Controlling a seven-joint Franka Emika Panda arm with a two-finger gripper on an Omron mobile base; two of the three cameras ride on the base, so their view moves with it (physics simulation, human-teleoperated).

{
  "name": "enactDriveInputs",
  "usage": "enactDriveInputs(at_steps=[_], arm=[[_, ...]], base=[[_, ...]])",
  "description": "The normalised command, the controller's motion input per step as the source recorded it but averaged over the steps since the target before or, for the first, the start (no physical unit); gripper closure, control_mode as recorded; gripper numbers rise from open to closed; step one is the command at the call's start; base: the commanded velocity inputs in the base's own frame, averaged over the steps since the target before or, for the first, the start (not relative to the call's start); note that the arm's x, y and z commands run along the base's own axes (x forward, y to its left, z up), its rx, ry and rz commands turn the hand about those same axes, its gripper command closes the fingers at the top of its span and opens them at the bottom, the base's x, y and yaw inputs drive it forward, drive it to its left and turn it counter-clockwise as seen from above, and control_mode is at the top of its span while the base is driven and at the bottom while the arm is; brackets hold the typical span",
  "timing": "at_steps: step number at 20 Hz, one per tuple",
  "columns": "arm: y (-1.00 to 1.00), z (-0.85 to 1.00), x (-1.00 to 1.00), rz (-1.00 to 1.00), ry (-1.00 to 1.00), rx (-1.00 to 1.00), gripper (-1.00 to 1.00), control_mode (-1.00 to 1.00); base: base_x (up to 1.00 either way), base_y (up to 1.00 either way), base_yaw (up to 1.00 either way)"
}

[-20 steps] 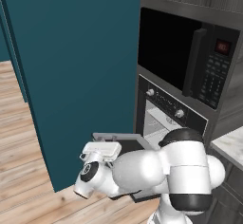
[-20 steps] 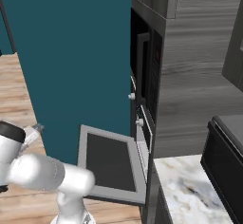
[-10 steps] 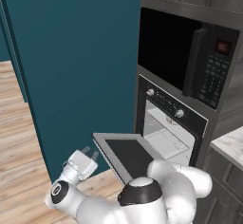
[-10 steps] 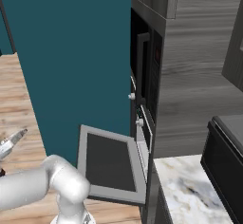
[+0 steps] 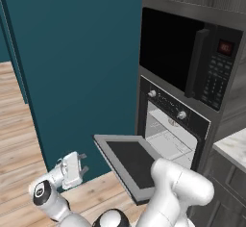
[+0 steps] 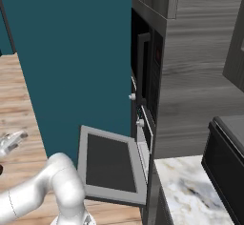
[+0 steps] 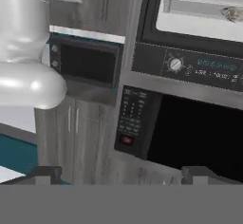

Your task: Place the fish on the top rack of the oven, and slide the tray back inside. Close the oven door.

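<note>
Oven: you have the built-in black-fronted wall oven point(image 5: 169, 125) with small silver knobs set in the dark grey cabinet column, its pale cavity exposed.
Oven door: the wide grey-framed panel with the dark glass window point(image 5: 129, 162) hangs fully down and flat, reaching out over the wooden floor; from the right base view you see it point(image 6: 108, 164) tilted up towards you.
Tray: in the hand view, which is rolled upside down, a pale flat sheet point(image 7: 197, 7) sits inside the lit cavity; you cannot tell which rack it rests on.
Fish: a small brownish object point(image 7: 233, 14) lies at the tray's end; too blurred for you to confirm.
Hand: your white two-finger hand point(image 5: 81, 164) hovers low over the floor, well left of the door, fingers spread wide and holding nothing.
Microwave: the black microwave with keypad and red display point(image 5: 214, 67) sits directly above the oven.
Counter: a marbled white counter point(image 6: 190, 190) lies right of the oven.
</note>
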Motion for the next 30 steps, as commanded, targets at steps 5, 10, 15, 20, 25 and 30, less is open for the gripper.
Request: enactDriveInputs(at_steps=[5, 10, 15, 20, 25, 30], arm=[[-0.29, -0.30, 0.01, 0.17, -0.18, 0.41, -1.00, -1.00], [-0.49, -0.11, 0.00, 0.35, -0.20, 0.52, -1.00, -1.00], [-0.38, -0.59, 0.02, 0.39, -0.20, 0.49, -1.00, -1.00], [-0.06, -0.82, 0.26, 0.36, -0.12, 0.39, -1.00, -1.00], [0.00, -0.43, 0.43, 0.14, -0.01, 0.13, -1.00, -1.00], [0.41, -0.40, 0.27, 0.00, -0.01, -0.02, -1.00, -1.00]], base=[[0.00, 0.00, 0.00], [0.00, 0.00, 0.00], [0.00, 0.00, 0.00], [0.00, 0.00, 0.00], [0.00, 0.00, 0.00], [0.00, 0.00, 0.00]])
